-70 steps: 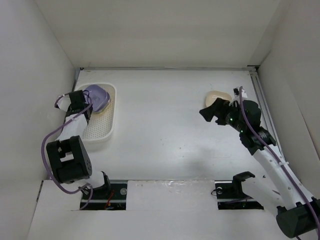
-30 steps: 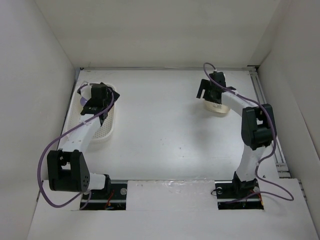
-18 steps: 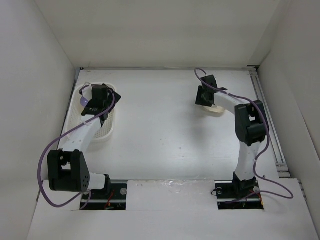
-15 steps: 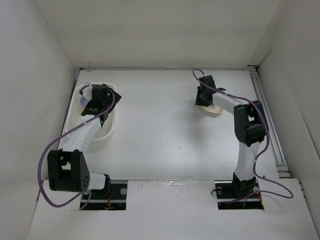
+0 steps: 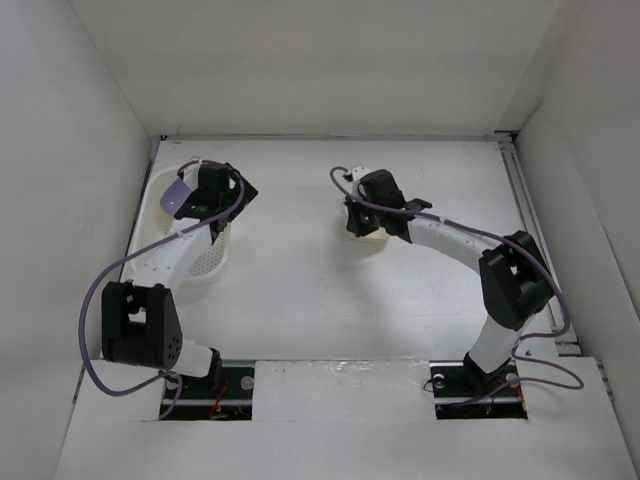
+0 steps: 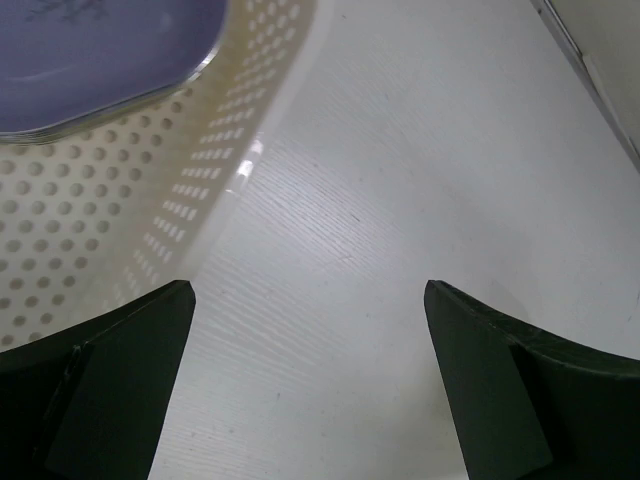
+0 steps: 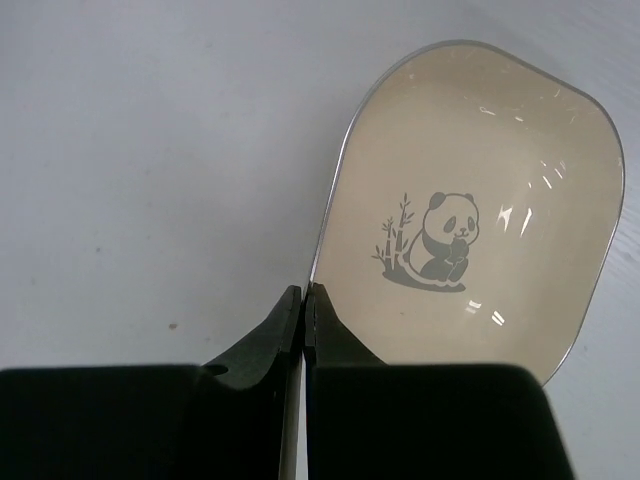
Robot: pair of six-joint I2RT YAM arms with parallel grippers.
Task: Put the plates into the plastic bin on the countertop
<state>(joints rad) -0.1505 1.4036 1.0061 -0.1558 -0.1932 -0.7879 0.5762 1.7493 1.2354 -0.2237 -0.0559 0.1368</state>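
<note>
My right gripper (image 7: 303,296) is shut on the left rim of a cream plate (image 7: 470,220) with a panda motif. From above, the right gripper (image 5: 366,213) holds this cream plate (image 5: 371,238) over the middle of the white countertop (image 5: 320,290). The cream-white plastic bin (image 5: 205,268) stands at the left with a lavender plate (image 5: 180,193) in its far end. My left gripper (image 5: 232,195) hovers open at the bin's right rim. In the left wrist view the lavender plate (image 6: 90,50) lies on the perforated bin bottom (image 6: 90,230), and the left gripper (image 6: 308,295) holds nothing.
White walls close in the countertop on the left, back and right. A metal rail (image 5: 528,215) runs along the right edge. Purple cables loop off both arms.
The right gripper closed on the cream plate at the back right and carried it left toward the middle. The left gripper opened and shifted slightly right, off the bin.
</note>
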